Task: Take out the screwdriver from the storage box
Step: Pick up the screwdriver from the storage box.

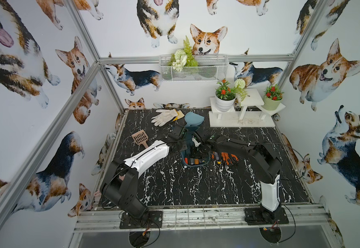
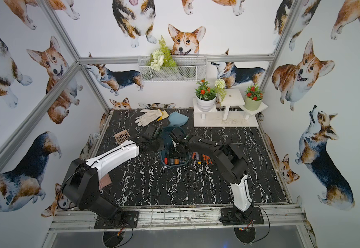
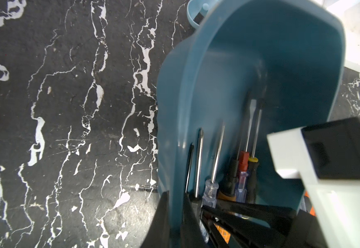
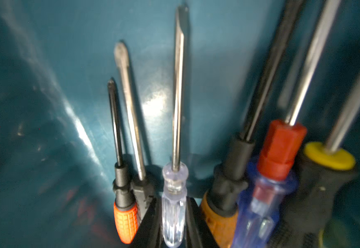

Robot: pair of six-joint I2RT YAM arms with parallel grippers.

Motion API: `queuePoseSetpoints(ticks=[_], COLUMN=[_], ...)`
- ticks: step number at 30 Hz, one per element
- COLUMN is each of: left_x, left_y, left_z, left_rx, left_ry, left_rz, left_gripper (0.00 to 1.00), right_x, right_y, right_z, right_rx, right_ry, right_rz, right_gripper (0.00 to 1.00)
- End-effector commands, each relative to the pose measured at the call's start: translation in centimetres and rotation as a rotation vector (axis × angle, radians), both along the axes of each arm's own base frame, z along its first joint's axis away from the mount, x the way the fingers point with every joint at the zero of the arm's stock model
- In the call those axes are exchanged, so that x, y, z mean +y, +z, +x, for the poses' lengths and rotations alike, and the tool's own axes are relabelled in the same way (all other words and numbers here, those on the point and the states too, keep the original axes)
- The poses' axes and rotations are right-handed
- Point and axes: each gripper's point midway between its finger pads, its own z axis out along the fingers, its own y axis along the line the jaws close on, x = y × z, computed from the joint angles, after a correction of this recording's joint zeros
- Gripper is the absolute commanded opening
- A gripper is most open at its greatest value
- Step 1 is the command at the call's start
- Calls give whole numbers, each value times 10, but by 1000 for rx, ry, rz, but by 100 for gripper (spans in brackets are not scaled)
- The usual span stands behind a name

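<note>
The storage box (image 1: 196, 165) is a dark teal tub at mid-table in both top views (image 2: 174, 164), with several screwdrivers lying side by side in it. My left gripper (image 3: 175, 197) is shut on the box's side wall (image 3: 282, 53), one finger outside and one inside. My right gripper (image 4: 174, 200) reaches into the box, its two black fingers pressed against either side of the clear handle of a screwdriver (image 4: 173, 210). This screwdriver (image 3: 210, 191) lies between an orange-handled one (image 4: 125, 221) and a black-and-orange one (image 4: 219, 214). Both arms cover much of the box from above.
Other hand tools with orange and black handles (image 1: 225, 158) lie on the black marble table right of the box. A light blue dustpan (image 1: 193, 120) and white glove (image 1: 164, 117) lie behind it, a brown scoop (image 1: 140, 137) to its left, a white plant stand (image 1: 241, 120) at back right.
</note>
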Motion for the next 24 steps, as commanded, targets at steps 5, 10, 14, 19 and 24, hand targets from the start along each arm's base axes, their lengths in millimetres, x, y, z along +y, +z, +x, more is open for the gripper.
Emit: queuePoseSetpoints(ticks=[5,10,14,19,24], left_x=[-6,-6,-6,-7,-7], left_y=[13,13,13,10,8], left_z=[7,8,8,8,8], left_rx=[-44,-46,-45,-40,-35], left_ry=[-3,-4,-5,-5,-2], left_rz=[-38,-35,-36,-34,-37], left_gripper=[0,0,0,0,0], right_x=[-20,-24,-32,-35,-34], right_y=[-14,-19,-24,-23,-18], right_z=[3,5,6,6,8], right_rx=[5,1,-7,-17,-35], right_ry=[7,8,11,19,22], right_rz=[-146,-175,-228,-236,-227], right_gripper=[35,32,26,23,17])
